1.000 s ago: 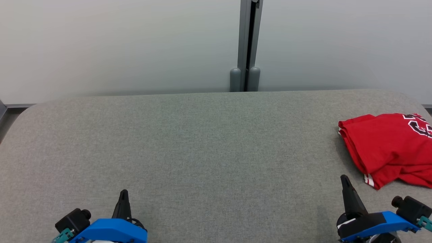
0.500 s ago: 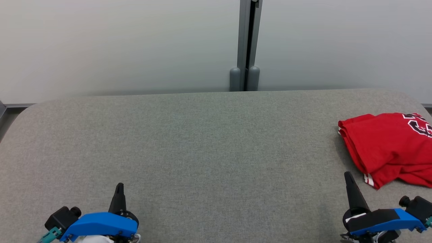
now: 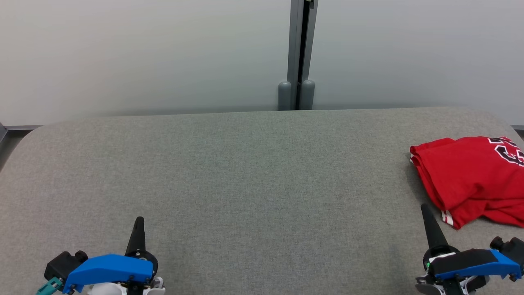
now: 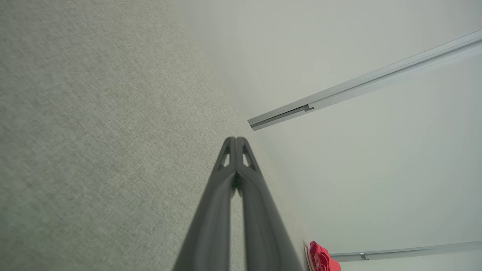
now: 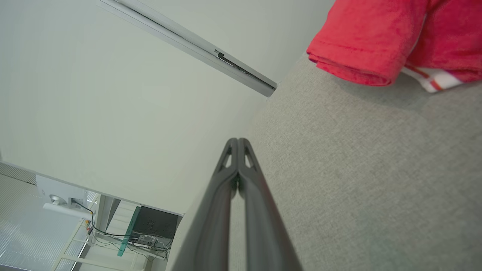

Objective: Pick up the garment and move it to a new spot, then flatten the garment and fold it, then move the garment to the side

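The red garment (image 3: pixel 470 180) lies folded at the right side of the grey table (image 3: pixel 245 172), unmoved over the last second. The right gripper (image 3: pixel 425 209), fingers pressed together and empty, has barely moved, just beside the cloth. The left gripper (image 3: pixel 138 223), also closed, has slid left and slightly up. Both arms are clear of the cloth, so the task looks finished.

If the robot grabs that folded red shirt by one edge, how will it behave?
Probably floppy: the red shirt lies in soft, rumpled layers, so lifting one edge would likely undo the fold. It looks thin, so likely light. Pushed, it may bunch rather than slide, since the grey surface under it looks like coarse cloth.
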Controlling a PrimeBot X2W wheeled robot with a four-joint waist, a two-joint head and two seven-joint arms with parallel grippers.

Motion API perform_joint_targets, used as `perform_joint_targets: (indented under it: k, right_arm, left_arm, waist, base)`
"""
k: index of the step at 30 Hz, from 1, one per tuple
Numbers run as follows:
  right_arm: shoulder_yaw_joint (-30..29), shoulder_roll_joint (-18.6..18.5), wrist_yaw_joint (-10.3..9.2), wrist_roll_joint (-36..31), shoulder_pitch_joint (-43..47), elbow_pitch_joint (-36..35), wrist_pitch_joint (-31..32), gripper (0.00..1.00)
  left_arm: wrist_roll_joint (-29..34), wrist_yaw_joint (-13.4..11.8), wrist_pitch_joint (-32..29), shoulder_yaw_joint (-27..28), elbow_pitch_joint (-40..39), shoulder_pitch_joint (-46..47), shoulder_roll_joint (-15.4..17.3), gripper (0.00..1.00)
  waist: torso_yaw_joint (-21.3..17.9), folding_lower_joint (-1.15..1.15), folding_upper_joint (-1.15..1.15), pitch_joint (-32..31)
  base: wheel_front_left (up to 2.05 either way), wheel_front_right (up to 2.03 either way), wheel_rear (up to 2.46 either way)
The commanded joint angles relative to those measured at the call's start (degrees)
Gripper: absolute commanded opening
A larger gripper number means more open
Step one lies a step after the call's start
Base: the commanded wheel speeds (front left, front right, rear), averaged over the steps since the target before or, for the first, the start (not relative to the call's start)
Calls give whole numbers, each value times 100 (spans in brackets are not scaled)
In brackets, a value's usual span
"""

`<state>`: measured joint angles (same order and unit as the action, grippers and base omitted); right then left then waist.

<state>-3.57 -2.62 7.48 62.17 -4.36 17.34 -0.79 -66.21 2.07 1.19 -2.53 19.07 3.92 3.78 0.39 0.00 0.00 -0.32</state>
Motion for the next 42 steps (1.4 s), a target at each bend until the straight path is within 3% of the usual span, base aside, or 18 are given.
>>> perform_joint_targets:
  k: [1, 42]
  right_arm:
    - [-27, -29, 2, 173, -130, -94, 41, 0]
    - [-222, -38, 2, 2182, -187, -279, 536, 0]
  left_arm:
    - [-147, 52, -44, 75, -90, 160, 7, 0]
    - [-1887, 416, -570, 686, -394, 243, -67, 0]
  waist:
    - [-1, 0, 0, 1]
    - [-25, 0, 0, 32]
  base:
    - [0, 0, 0]
    - [0, 0, 0]
